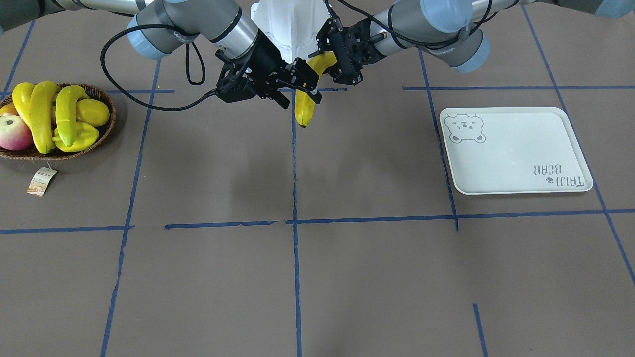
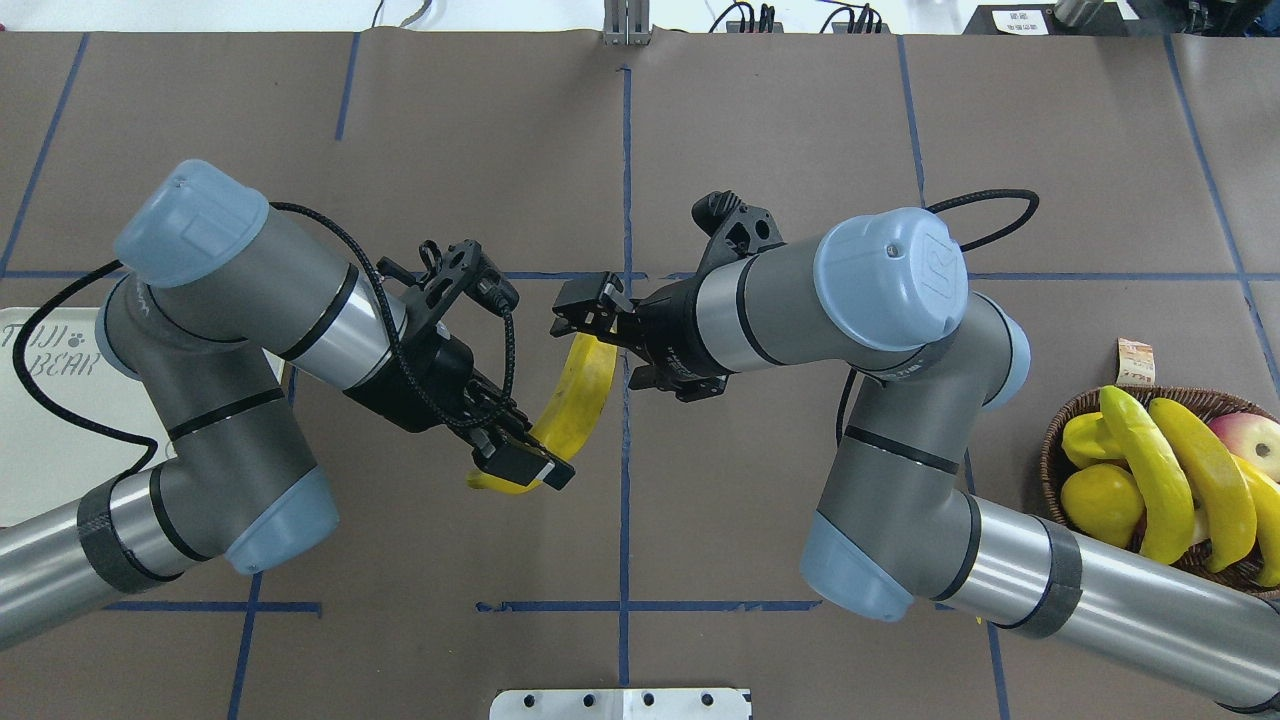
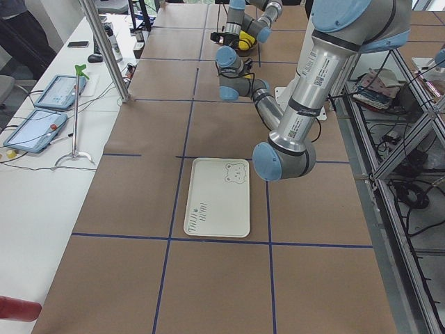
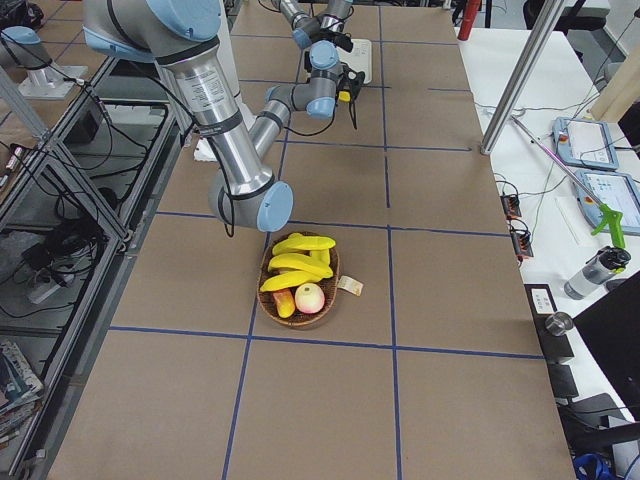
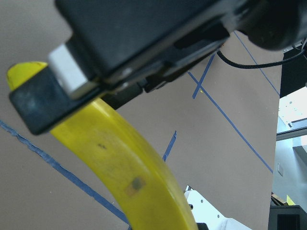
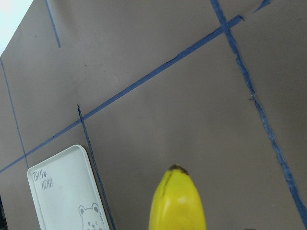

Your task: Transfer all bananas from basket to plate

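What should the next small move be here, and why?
Probably the right gripper releases and backs away: the left gripper looks closed on the banana in mid-air, and the plate, on its side, is empty.

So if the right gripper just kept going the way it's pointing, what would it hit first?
Likely the bare table, clear of the plate. The right gripper points down past the banana tip at brown surface; depth is unclear.
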Tool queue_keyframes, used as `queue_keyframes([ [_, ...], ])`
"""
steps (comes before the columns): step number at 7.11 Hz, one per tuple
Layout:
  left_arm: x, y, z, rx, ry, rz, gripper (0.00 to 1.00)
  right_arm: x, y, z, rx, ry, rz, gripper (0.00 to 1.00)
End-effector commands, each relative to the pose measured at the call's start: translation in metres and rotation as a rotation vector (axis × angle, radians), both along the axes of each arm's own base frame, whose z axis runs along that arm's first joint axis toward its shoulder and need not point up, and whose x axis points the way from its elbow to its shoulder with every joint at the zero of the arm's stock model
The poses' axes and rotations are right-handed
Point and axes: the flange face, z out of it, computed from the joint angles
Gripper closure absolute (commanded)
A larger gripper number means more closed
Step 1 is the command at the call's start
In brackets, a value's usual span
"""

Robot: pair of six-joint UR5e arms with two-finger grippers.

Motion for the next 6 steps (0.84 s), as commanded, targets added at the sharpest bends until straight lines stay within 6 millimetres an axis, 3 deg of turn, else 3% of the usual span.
queue_keyframes([
  [1,-0.001,-0.001,0.004,-0.054,-0.02,-0.006,1.0,0.003,-0.003,0.004,0.001,0.007,0.008,0.0],
  [3,-0.006,-0.007,0.022,-0.148,-0.069,-0.031,1.0,0.011,-0.016,0.021,-0.016,0.043,0.022,0.0],
  [4,-0.009,-0.015,0.04,-0.23,-0.113,-0.114,1.0,0.014,-0.021,0.041,-0.034,0.073,0.03,0.0],
  [5,-0.021,-0.029,0.066,-0.284,-0.158,-0.186,1.0,0.021,-0.028,0.061,-0.055,0.118,0.034,0.0],
  [6,-0.057,-0.053,0.099,-0.33,-0.205,-0.263,1.0,0.02,-0.035,0.075,-0.067,0.202,0.027,0.0],
])
